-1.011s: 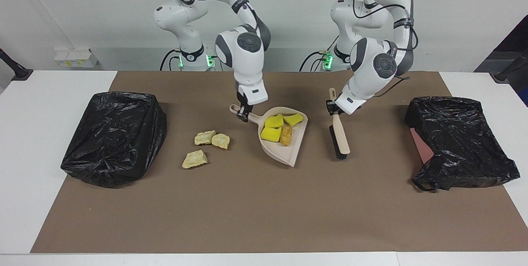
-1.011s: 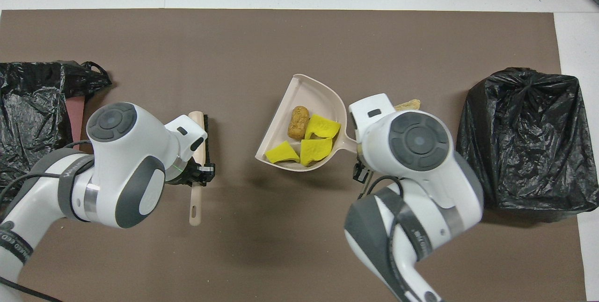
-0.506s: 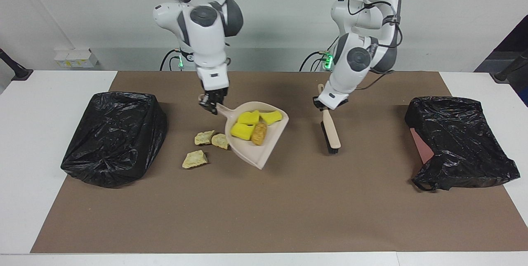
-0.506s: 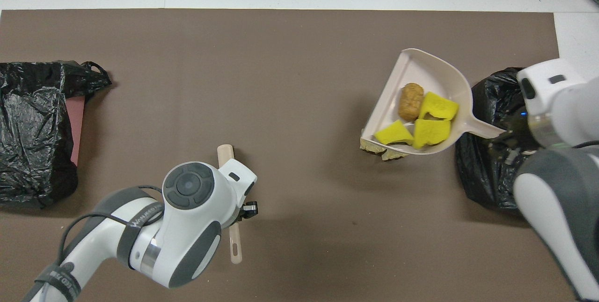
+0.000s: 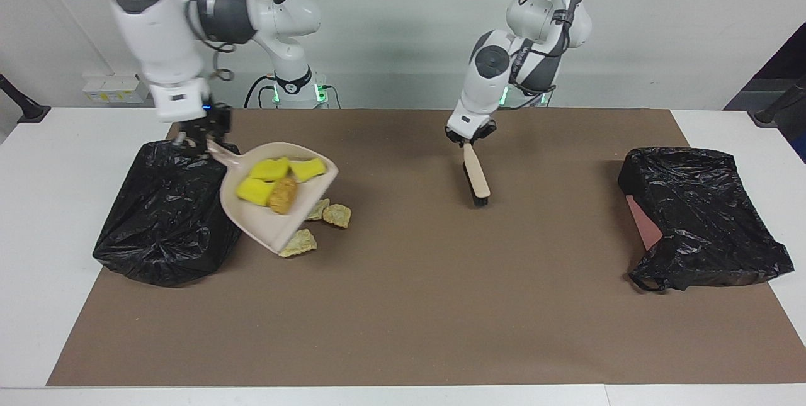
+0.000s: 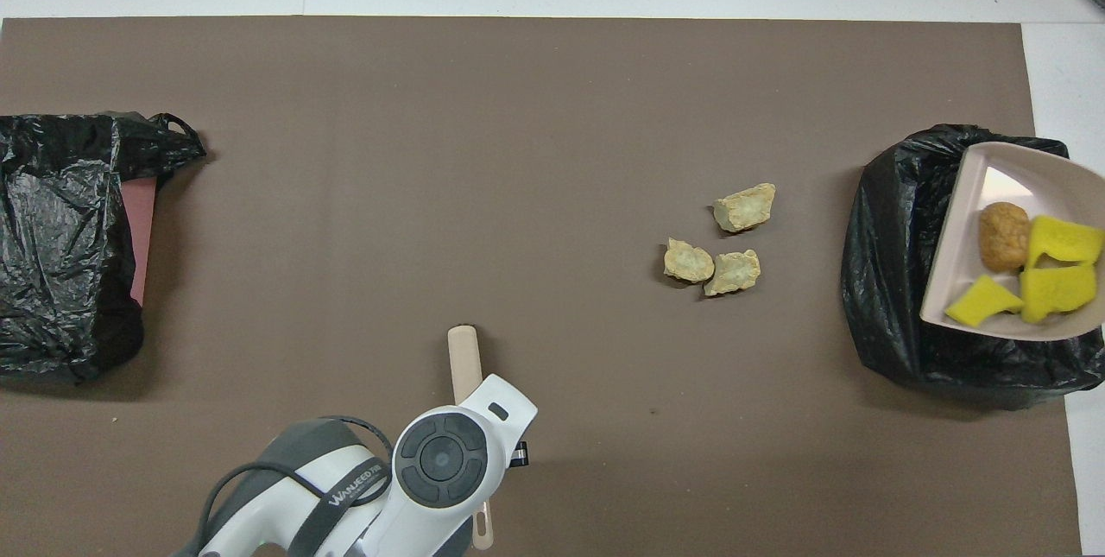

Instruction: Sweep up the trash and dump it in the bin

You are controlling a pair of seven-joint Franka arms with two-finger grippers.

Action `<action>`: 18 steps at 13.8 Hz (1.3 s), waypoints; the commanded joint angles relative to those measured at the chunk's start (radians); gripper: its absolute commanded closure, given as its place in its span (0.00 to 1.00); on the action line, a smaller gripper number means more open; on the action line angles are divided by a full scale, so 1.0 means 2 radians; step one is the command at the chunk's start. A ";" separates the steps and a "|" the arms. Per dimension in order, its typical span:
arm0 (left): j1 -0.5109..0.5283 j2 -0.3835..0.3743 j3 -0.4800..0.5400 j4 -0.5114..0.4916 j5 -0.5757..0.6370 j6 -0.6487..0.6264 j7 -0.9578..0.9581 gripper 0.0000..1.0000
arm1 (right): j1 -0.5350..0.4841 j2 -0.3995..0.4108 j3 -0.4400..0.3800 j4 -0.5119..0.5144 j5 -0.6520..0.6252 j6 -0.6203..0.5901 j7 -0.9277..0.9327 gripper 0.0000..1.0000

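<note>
My right gripper (image 5: pixel 200 141) is shut on the handle of the beige dustpan (image 5: pixel 264 230), which hangs tilted in the air at the edge of the black bag-lined bin (image 5: pixel 157 223). From above, the dustpan (image 6: pixel 993 177) lies over the bin (image 6: pixel 893 298). In the pan are three yellow chunks (image 5: pixel 269 170) (image 6: pixel 1060 289) and one orange-brown chunk (image 5: pixel 283 195) (image 6: pixel 1001 224) of trash. Three pale tan chunks (image 5: pixel 337 214) (image 6: pixel 744 206) lie on the mat beside the bin. My left gripper (image 5: pixel 469 136) is shut on the brush (image 5: pixel 476 180), which is near the mat's edge on the robots' side.
A second black bag (image 5: pixel 699 217) (image 6: pixel 60 237), with a reddish thing under it, lies at the left arm's end of the table. A brown mat (image 5: pixel 403 305) covers most of the white table. The overhead view shows only the back of the brush's head and the handle's end from under the left arm.
The right arm has carried the loaded dustpan from the mat's middle, over the tan chunks, to the bin. The left arm has drawn the brush back toward the robots.
</note>
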State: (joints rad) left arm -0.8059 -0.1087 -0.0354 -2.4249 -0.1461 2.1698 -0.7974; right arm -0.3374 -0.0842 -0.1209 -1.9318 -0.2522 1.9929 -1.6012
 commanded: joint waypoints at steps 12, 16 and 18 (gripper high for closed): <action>0.147 0.027 0.013 0.094 0.014 0.007 0.084 0.00 | 0.037 0.014 0.018 -0.023 -0.250 0.106 -0.194 1.00; 0.215 0.029 0.013 0.178 0.014 -0.059 0.137 0.00 | 0.053 0.019 0.018 -0.002 -0.302 0.101 -0.182 1.00; 0.245 0.035 0.014 0.222 0.014 -0.090 0.183 0.00 | 0.063 0.015 0.019 -0.004 -0.346 0.091 -0.122 1.00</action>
State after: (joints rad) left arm -0.3653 -0.0694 0.0036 -2.0730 -0.1304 2.0622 -0.4926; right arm -0.2235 -0.0506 -0.0865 -1.9467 -0.8636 2.1899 -1.9243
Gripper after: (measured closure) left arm 0.000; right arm 0.678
